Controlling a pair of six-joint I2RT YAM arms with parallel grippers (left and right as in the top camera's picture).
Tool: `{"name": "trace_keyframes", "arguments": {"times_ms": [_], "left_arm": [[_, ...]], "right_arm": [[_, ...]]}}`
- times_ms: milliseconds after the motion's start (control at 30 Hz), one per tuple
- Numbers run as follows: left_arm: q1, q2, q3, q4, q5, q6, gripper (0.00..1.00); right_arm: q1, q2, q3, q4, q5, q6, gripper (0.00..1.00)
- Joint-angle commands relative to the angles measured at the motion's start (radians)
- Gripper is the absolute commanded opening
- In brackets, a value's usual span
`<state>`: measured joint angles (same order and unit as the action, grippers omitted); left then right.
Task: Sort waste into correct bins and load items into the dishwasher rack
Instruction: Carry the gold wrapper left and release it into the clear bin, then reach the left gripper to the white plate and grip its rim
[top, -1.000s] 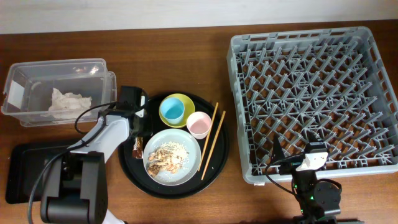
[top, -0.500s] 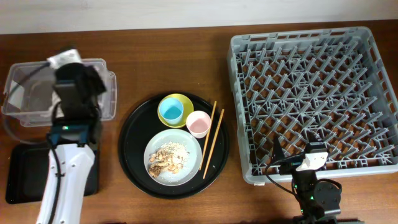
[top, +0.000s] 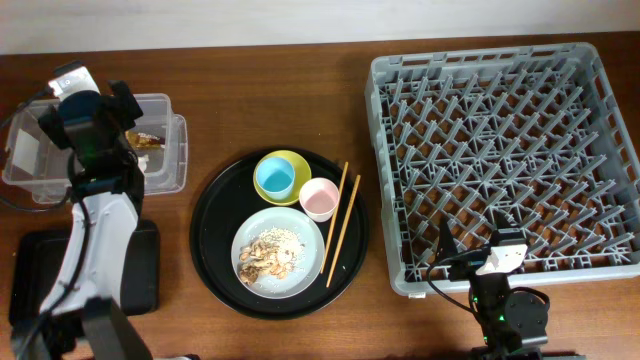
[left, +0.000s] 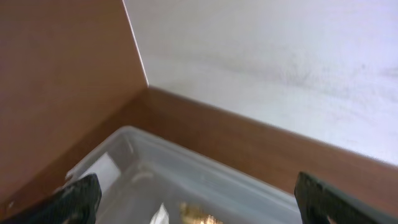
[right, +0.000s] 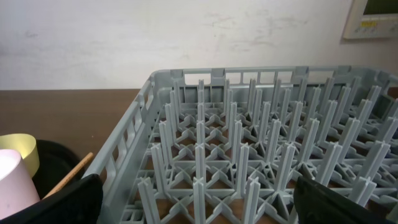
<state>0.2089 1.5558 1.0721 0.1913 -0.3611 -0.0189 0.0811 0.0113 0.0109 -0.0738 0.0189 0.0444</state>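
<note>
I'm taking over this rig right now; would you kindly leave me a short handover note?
Left gripper: jaws open, empty, over the clear tub.
Right gripper: jaws open, empty, by the rack's near edge.
Done: wrapper lies in the tub.
Scraps sit on the plate; blue cup in yellow bowl, pink cup and chopsticks all on the round tray.
Left: bin scraps, load dishes; rack holds nothing.

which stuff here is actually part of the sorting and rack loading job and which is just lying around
Part of the job:
clear tub, brownish-gold wrapper in it, black rectangular tray, food scraps, grey plate, yellow bowl, blue cup, pink cup, chopsticks, dishwasher rack

Just lying about:
round black tray under the dishes, wall panel, table
</note>
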Motion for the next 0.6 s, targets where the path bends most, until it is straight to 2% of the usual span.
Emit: {"name": "trace_keyframes", "arguments": {"times_ms": [0,33,67,100,233,300,400,567], "left_arm": [[-0.034,-0.189,0.005,-0.234,0.013,-0.068,0.99],[-0.045,-0.229,0.005,-0.319,0.048,-0.097,0.99],[-0.062,-0.290,0.005,-0.438,0.160,-0.135,0.99],[-0.080,-0.359,0.005,-0.557,0.345,-0.171,0.99],[-0.151,-0.460,0.005,-0.754,0.936,-0.183,0.99],[-0.195,-0.460,0.005,-0.864,1.043,-0.183,0.99],[-0.224,-0.459,0.005,-1.023,1.062,-0.183,0.99],[-0.230,-0.460,0.005,-1.111,1.116,-0.183,0.99]], "right_arm": [[-0.005,-0.006,-0.005,-0.006,0.013,-0.008,0.98],[-0.005,-0.006,-0.005,-0.006,0.013,-0.008,0.98],[-0.005,-0.006,-0.005,-0.006,0.013,-0.008,0.98],[-0.005,-0.006,-0.005,-0.006,0.013,-0.008,0.98],[-0.005,-0.006,-0.005,-0.006,0.013,-0.008,0.98],[-0.005,-0.006,-0.005,-0.006,0.013,-0.008,0.98],[-0.005,-0.006,-0.005,-0.006,0.013,-0.008,0.98],[-0.005,-0.006,-0.005,-0.006,0.013,-0.008,0.98]]}}
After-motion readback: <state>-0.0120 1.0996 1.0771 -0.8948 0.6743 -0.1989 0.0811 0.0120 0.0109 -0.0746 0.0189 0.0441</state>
